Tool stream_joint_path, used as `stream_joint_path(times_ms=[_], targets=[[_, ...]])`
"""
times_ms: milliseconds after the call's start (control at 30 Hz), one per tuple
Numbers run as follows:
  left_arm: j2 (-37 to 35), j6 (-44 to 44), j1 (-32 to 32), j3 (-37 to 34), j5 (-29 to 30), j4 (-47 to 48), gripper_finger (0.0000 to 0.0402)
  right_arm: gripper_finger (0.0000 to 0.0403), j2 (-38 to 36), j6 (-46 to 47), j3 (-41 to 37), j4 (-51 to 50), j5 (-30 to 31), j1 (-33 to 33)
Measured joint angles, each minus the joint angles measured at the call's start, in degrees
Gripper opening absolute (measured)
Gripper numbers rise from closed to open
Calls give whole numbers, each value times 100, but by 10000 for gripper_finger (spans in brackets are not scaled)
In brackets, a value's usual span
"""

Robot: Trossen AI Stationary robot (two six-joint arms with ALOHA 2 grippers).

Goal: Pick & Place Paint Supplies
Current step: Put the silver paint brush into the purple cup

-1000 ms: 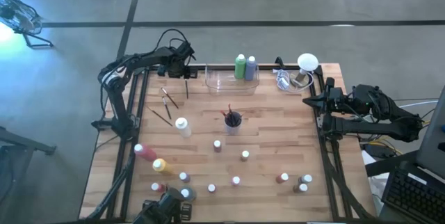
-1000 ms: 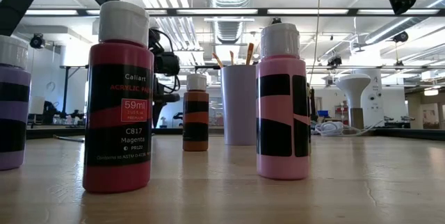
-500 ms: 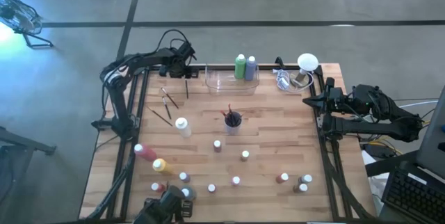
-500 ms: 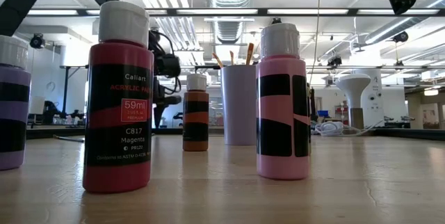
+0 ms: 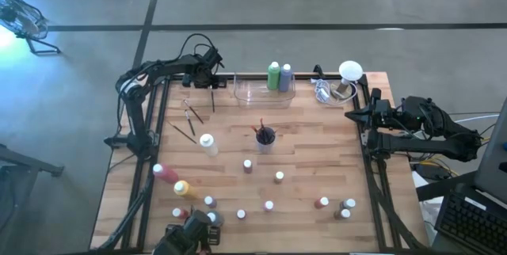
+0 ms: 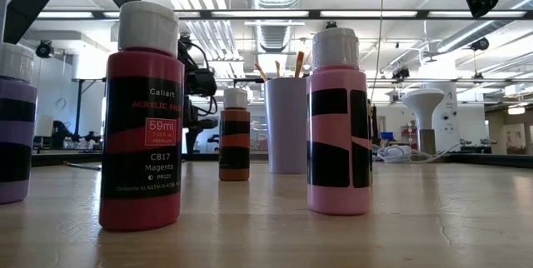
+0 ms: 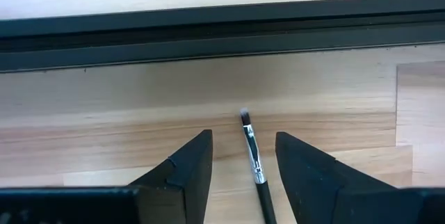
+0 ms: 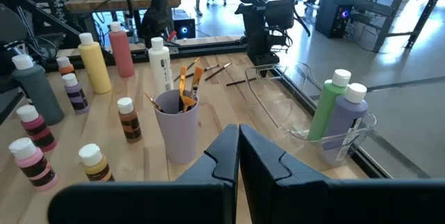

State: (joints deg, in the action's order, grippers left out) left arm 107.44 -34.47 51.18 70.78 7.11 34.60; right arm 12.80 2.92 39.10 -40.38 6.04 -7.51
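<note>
Left gripper [image 7: 243,165] fingers open astride paintbrush [image 7: 253,158], right gripper [image 8: 239,147] fingers closed, parked

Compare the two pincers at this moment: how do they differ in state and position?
The left pincer stands open, straddling a paintbrush lying flat near the table's far edge; the right pincer is shut and empty. The left is low over the wood; the right waits off the table's right side. Both are dark and two-fingered.

Hovering over pale wooden tabletop [image 7: 104,113], left gripper [image 7: 243,156] with dark fingers [image 7: 188,165] spread apart astride a thin dark-handled, silver-ferruled paintbrush [image 7: 253,165], black table rail [image 7: 208,33] beyond.
</note>
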Motion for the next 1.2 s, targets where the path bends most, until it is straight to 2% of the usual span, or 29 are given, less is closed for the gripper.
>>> stream_joint_path(times_ms=[333,633,1200], targets=[[2,-20,-1,0,0,-6,162,8,0,-3,1,-1,-2,0],[2,-15,-54,-6,2,32,141,8,0,-2,1,0,-1,-2],[-22,-71,-85,-334,35,-179,137,8,1,0,1,0,-1,-1]])
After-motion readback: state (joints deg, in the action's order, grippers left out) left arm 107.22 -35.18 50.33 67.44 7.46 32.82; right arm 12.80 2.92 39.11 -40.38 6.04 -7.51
